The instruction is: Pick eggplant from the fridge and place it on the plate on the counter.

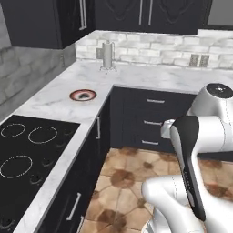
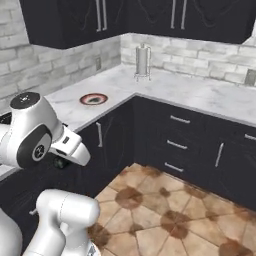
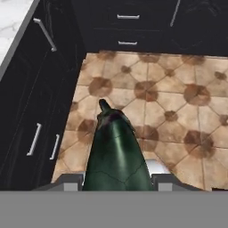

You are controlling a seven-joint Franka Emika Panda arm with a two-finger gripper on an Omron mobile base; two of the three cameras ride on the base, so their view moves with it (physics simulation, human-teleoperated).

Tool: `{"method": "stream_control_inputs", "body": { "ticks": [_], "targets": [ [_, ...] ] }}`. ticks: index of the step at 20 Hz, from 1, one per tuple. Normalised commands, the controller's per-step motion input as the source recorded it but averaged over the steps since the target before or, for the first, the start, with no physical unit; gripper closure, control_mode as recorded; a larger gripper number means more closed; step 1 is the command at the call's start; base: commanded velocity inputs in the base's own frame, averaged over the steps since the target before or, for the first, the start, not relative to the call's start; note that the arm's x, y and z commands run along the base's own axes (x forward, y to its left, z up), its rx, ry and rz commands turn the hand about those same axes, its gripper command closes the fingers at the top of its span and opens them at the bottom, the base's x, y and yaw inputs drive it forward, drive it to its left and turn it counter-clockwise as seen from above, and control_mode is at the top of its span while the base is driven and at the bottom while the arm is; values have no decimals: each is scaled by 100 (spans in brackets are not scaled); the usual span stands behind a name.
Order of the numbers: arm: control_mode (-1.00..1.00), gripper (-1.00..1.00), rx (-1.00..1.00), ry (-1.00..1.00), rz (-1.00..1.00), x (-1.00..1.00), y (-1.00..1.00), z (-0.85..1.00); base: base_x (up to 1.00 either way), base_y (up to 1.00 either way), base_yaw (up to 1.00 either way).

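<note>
Gripper (image 3: 116, 180) clamped on eggplant (image 3: 116, 151) over floor; plate (image 1: 83, 95) on counter (image 1: 150, 77).

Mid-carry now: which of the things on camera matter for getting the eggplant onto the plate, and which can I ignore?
Matter:
- eggplant, dark green, held in the gripper over the tiled floor
- plate, on the counter near the corner
- counter, white marble

Ignore:
- cooktop, set in the counter
- paper towel holder at the back corner
- base cabinet drawers
- wall outlets
</note>
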Motion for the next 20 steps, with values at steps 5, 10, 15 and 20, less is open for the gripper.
{"method": "stream_control_inputs", "body": {
  "ticks": [5, 10, 15, 20],
  "targets": [
    [100, 100, 0, 0, 0, 0, 0, 0, 89, -5, 41],
    [100, 100, 0, 0, 0, 0, 0, 0, 62, -32, 47],
    [100, 100, 0, 0, 0, 0, 0, 0, 71, -47, 52],
    [100, 100, 0, 0, 0, 0, 0, 0, 71, -59, 60]
  ]
}}
